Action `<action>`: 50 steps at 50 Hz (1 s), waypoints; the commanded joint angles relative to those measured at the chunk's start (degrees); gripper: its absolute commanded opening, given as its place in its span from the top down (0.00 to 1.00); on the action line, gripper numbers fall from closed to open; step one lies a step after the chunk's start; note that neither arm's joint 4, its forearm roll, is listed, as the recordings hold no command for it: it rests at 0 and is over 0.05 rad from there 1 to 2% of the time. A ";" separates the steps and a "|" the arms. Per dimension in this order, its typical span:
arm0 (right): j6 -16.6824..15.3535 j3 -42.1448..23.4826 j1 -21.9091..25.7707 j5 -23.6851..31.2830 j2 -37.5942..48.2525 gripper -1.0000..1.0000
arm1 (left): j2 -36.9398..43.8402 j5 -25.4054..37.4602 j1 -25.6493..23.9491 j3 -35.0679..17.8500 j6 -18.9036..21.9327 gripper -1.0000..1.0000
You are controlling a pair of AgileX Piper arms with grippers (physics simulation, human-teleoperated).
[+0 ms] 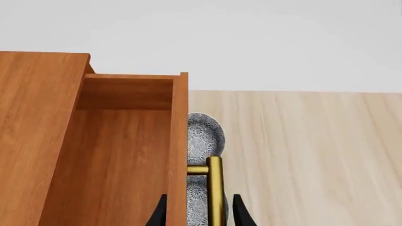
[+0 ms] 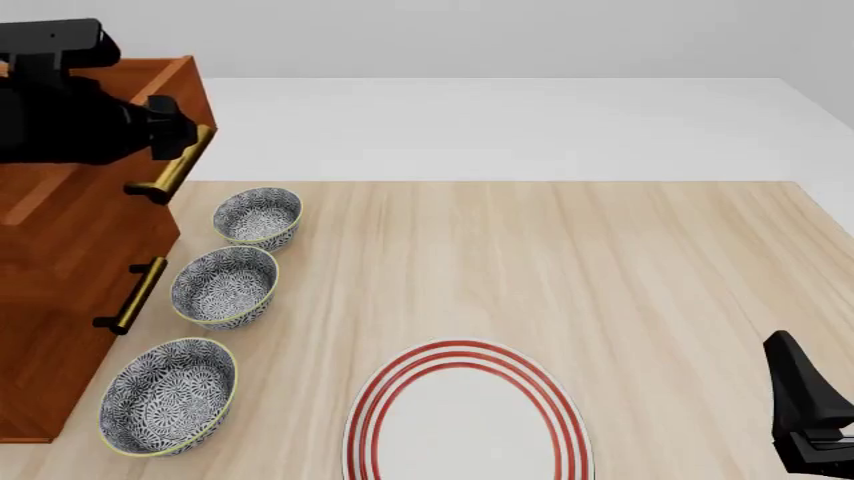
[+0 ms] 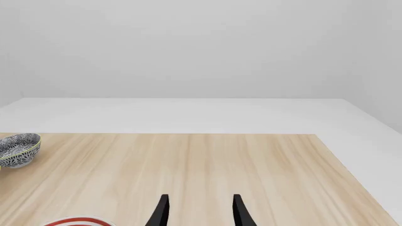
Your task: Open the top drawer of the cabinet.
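Right gripper jaws parted, empty, over counter; left gripper jaws straddle top drawer handle, contact unclear.

A red-ringed white plate lies at the near edge of the light wooden table. Left of the plate, three blue-patterned bowls stand in a row: nearest, middle, farthest.
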 commanded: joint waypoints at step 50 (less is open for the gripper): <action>0.01 0.00 0.01 0.00 0.00 0.00 | 3.24 -0.22 -6.14 1.73 -0.80 0.00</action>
